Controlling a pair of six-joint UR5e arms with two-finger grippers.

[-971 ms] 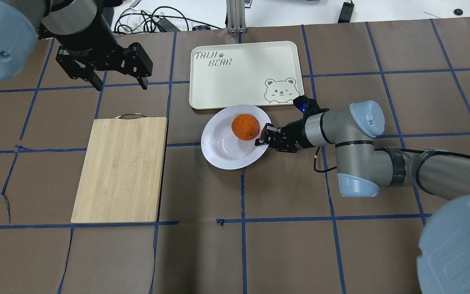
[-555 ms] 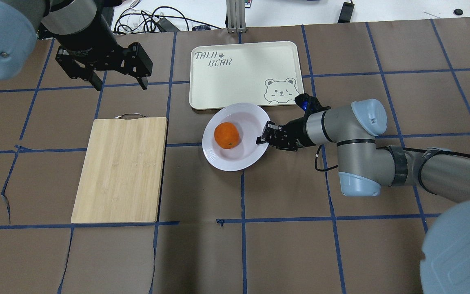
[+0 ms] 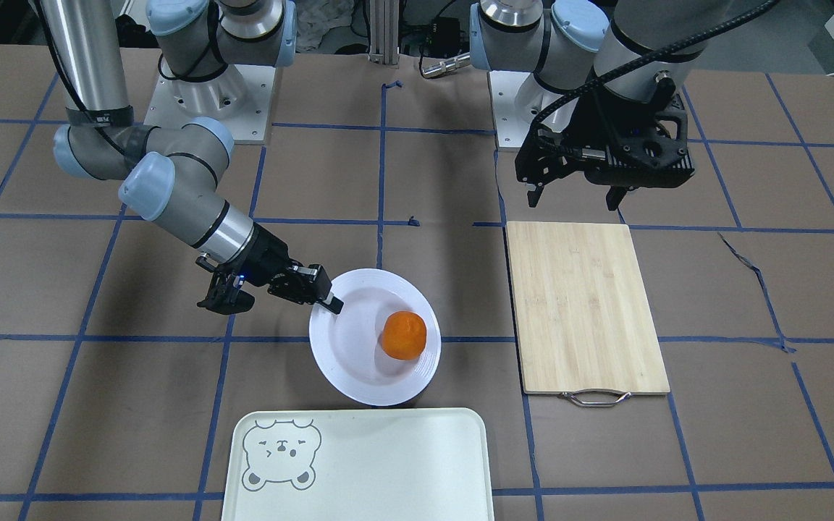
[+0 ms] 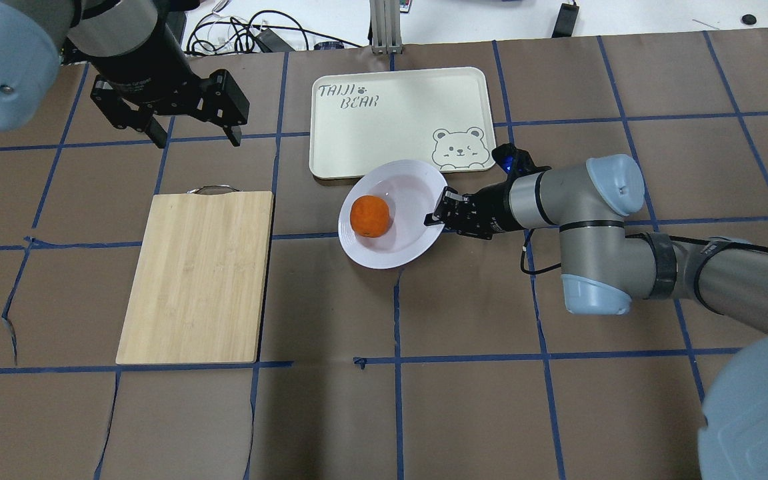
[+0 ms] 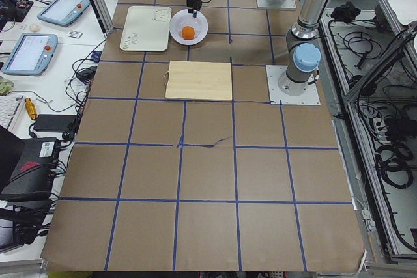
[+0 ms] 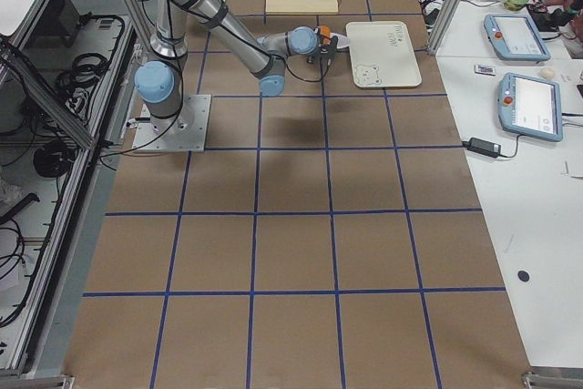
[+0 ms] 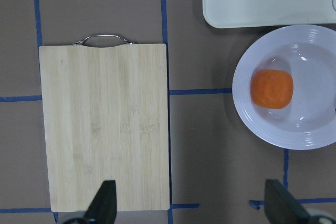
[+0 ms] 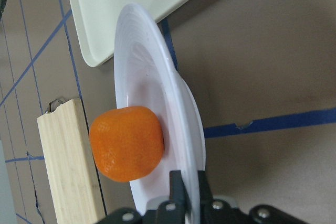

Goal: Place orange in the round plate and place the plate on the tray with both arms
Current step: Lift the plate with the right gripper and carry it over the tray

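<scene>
While the right gripper (image 4: 439, 212), clamped on the plate (image 4: 391, 258) rim, has tilted and slightly lifted it at the tray (image 4: 397, 120) edge, the orange (image 4: 370, 216) rolled across the plate, away from that grip. Placement looks close. The left gripper (image 4: 196, 140) hangs open, uninvolved.

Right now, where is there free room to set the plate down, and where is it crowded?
The tray is bare across its surface. The cutting board is bare too, as is the table between it and the round plate. It is crowded at the tray's robot-side edge, where plate, orange and right gripper cluster.
</scene>
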